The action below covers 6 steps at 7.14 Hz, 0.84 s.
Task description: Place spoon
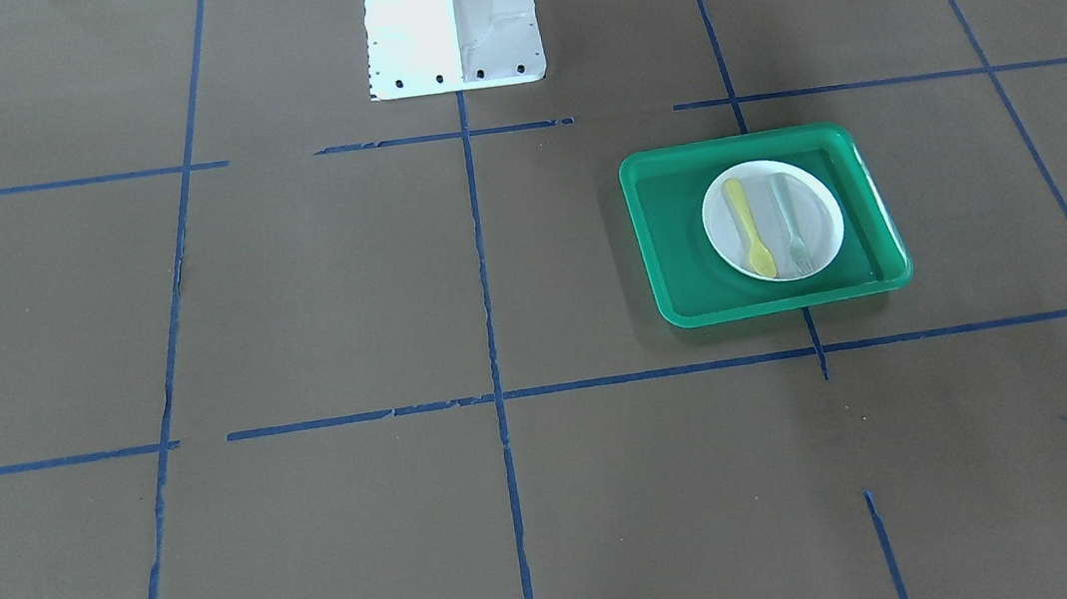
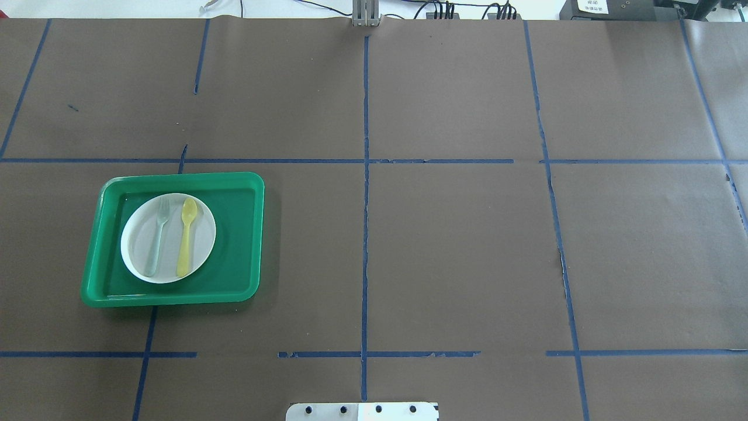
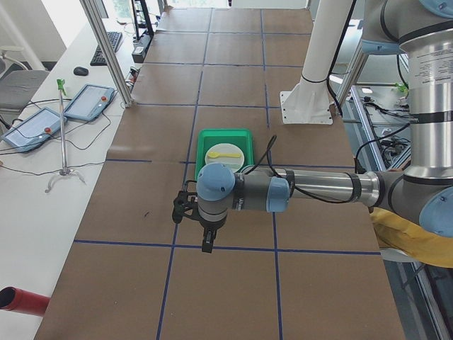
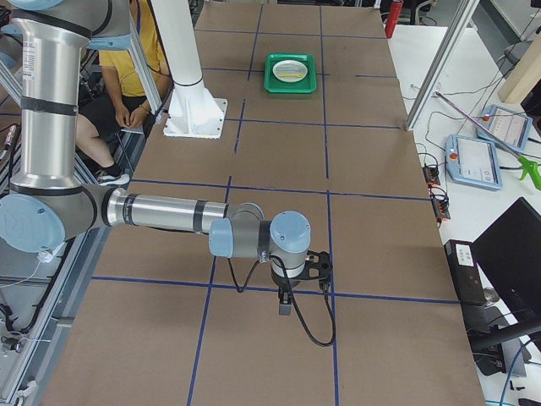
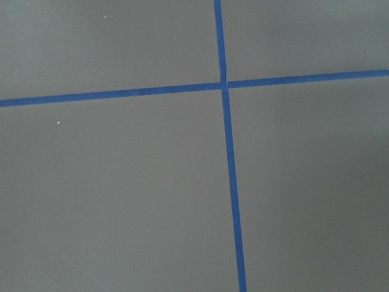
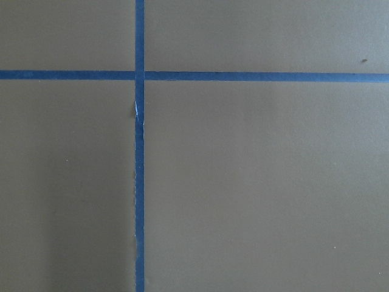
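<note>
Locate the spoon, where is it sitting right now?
Overhead view, robot's left side: the spoon lies on the white plate inside the green tray, just right of the fork, bowl pointing away from the robot.

The table (image 2: 456, 245) was covered with brown paper and divided into large rectangles by blue tape lines (image 2: 365, 175). A green tray (image 2: 236, 245) was set flat on the paper on the robot's left side, laid across one of the tape lines. The robot's white mounting base (image 1: 452, 27) was fixed at the table's near edge, at the middle.
</note>
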Motion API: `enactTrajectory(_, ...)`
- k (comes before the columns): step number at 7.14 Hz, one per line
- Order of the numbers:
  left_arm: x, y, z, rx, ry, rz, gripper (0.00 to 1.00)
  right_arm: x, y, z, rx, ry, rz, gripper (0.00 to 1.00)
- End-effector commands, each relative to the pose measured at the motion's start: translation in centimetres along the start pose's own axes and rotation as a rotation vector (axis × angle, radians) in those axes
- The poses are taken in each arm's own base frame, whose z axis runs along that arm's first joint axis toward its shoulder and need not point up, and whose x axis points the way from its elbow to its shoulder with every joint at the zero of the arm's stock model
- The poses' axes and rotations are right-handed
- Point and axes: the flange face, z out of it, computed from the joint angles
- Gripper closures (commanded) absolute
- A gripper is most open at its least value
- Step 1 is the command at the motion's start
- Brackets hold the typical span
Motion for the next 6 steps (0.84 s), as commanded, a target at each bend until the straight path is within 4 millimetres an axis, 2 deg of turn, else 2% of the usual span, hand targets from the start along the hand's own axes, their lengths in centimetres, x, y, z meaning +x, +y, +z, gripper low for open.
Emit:
enactTrajectory(1, 10.3, -3.2, 2.1, -0.016, 0.031, 0.049, 0.00, 0.0, 0.0, 0.0, 0.000, 0.000, 0.000, 0.00)
enactTrajectory(2, 15.7, -4.3, 3.7, -0.038, 0.058, -0.005, 0.00, 0.0, 0.0, 0.0, 0.000, 0.000, 0.000, 0.00)
enactTrajectory(3, 22.4, -5.4, 5.8, -0.053, 0.077, -0.043, 0.00, 0.0, 0.0, 0.0, 0.001, 0.000, -0.001, 0.00)
enactTrajectory(4, 27.8, -5.9, 8.5, -0.011, 0.051, -0.064, 0.00, 0.0, 0.0, 0.0, 0.000, 0.000, 0.000, 0.00)
enactTrajectory(5, 32.8, -5.5, 11.7, -0.005, 0.071, -0.082, 0.00, 0.0, 0.0, 0.0, 0.000, 0.000, 0.000, 0.00)
enactTrajectory(6, 36.4, -6.1, 15.1, 0.004, 0.066, -0.113, 0.00, 0.0, 0.0, 0.0, 0.000, 0.000, 0.000, 0.00)
